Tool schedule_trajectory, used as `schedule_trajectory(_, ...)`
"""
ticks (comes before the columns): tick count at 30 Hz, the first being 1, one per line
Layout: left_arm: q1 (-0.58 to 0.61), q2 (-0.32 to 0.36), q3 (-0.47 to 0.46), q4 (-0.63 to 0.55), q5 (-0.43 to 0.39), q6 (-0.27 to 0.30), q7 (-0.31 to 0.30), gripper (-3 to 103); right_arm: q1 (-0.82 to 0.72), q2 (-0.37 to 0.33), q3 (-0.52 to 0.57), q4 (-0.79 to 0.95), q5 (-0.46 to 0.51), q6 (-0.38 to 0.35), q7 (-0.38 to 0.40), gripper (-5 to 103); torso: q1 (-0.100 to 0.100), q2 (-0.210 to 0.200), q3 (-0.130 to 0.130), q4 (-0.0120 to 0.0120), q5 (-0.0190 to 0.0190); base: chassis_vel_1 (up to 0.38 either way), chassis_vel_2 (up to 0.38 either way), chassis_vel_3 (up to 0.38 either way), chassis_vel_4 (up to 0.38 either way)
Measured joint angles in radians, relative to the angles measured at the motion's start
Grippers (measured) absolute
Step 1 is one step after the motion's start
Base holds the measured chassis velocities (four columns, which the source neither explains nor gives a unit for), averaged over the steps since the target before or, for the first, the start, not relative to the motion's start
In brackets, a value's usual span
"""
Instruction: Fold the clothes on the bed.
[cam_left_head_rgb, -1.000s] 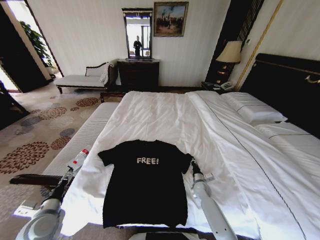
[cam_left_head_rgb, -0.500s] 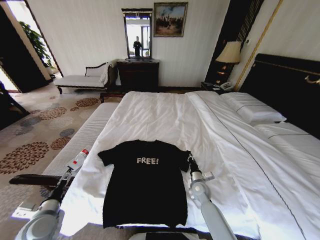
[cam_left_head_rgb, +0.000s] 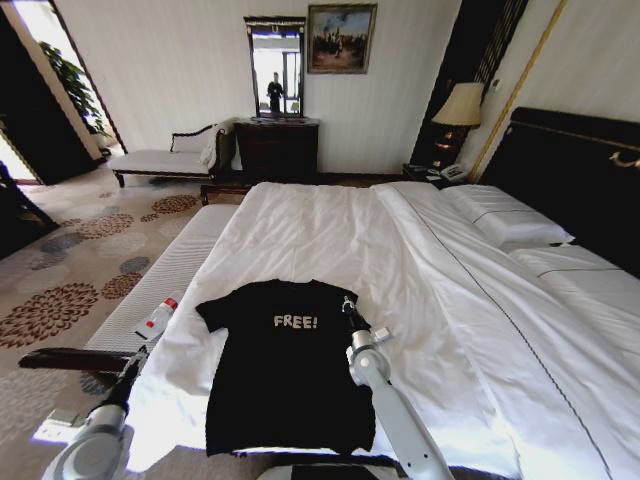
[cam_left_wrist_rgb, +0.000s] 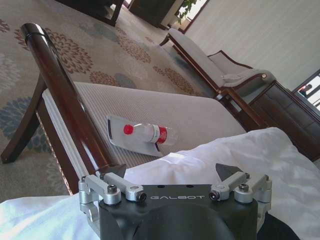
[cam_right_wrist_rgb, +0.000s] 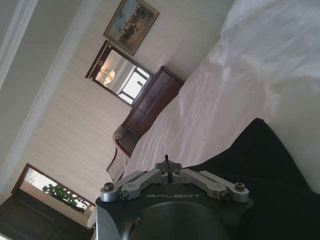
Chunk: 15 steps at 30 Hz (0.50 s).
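the clothes (cam_left_head_rgb: 285, 360) lie flat on the bed (cam_left_head_rgb: 450, 300); my right gripper (cam_left_head_rgb: 347, 303) pinches their sleeve, my left gripper (cam_left_wrist_rgb: 172, 172) gapes wide. a thin pinch could slip mid-fold.

Bright daylight, glare on white bed (cam_left_head_rgb: 330, 230); head view edges distorted.

One T-shirt (cam_left_head_rgb: 288, 362), one bed (cam_left_head_rgb: 420, 270), two pillows (cam_left_head_rgb: 508, 218), one bottle (cam_left_wrist_rgb: 148, 133), one lamp (cam_left_head_rgb: 459, 105), two grippers (cam_left_head_rgb: 345, 301).
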<state>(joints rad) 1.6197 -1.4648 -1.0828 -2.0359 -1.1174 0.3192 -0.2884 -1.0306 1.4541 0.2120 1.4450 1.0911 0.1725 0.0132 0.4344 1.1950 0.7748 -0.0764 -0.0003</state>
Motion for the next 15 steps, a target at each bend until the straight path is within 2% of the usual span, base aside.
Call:
schedule_trajectory(6,-0.011,-0.002,0.006,0.005,0.006,0.003,-0.003,100,0.037,0.045,-0.060,-0.073,-0.046,0.005,-0.005,0,0.000,0.000,0.000,0.0000,0.0001,0.000,0.000,0.000,0.000)
schedule_trajectory(15,-0.011,-0.001,0.009,0.012,0.014,0.003,-0.003,100,0.046,0.063,-0.075,-0.115,-0.092,0.029,-0.008,0,0.000,0.000,0.000,0.0001,0.0002,0.000,0.000,0.000,0.000)
